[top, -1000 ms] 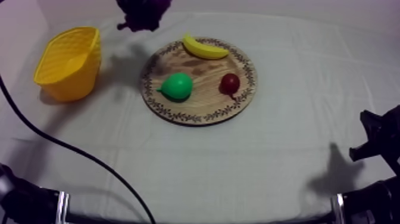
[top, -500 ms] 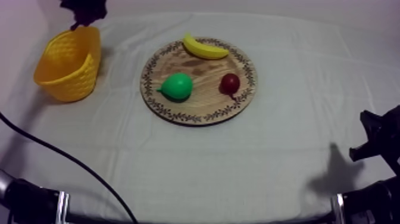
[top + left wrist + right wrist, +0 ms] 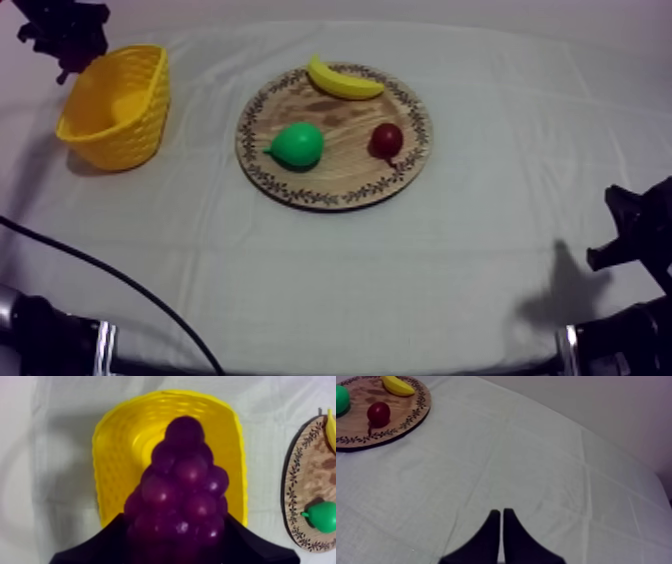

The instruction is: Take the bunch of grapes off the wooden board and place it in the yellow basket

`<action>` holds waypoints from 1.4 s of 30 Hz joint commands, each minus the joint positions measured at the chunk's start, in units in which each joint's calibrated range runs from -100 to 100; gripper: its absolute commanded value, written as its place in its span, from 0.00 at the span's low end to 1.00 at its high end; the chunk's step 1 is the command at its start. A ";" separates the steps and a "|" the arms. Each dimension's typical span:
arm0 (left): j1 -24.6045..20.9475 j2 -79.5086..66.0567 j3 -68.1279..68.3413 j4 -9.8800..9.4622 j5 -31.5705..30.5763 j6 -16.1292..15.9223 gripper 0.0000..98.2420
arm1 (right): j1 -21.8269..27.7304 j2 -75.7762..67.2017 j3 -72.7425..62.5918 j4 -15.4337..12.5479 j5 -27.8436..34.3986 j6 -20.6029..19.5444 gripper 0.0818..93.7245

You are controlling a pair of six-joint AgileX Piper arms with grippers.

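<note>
Grapes (image 3: 182, 496), one bunch, one basket (image 3: 112, 461), one board (image 3: 345, 182), one pear (image 3: 298, 146)

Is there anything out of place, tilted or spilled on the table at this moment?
Nothing stands out. The left gripper is shut on the bunch of grapes over the yellow basket; the banana, pear and small red fruit lie on the wooden board, none spilled.

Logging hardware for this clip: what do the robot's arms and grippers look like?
Left arm and right arm are black with a silvery ring each. Right gripper: two smooth black fingers tapering to points. Left gripper: same black, broad-based.
</note>
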 commanded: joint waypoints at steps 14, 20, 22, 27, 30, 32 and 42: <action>-1.21 13.83 -2.82 3.55 0.04 1.25 0.47 | -0.01 0.00 0.00 -0.01 0.02 0.01 0.00; -1.85 19.61 -3.62 4.35 -0.07 1.25 0.52 | -0.01 0.00 0.00 -0.01 0.02 0.01 0.00; -1.99 21.10 -4.12 4.59 -0.10 0.96 0.57 | -0.01 0.00 0.00 -0.01 0.02 0.01 0.00; -2.15 23.60 -5.32 4.79 -0.06 0.98 0.72 | -0.01 0.00 0.00 -0.01 0.02 0.01 0.00; -2.21 24.15 -5.36 4.68 -0.05 1.67 0.82 | -0.01 0.00 0.00 -0.01 0.02 0.01 0.00; -2.29 24.16 -5.27 4.61 -0.04 2.15 0.89 | -0.01 0.00 0.00 -0.01 0.02 0.01 0.00; -2.35 17.16 -3.45 3.19 -0.18 3.86 0.88 | -0.01 0.00 0.00 -0.01 0.02 0.01 0.00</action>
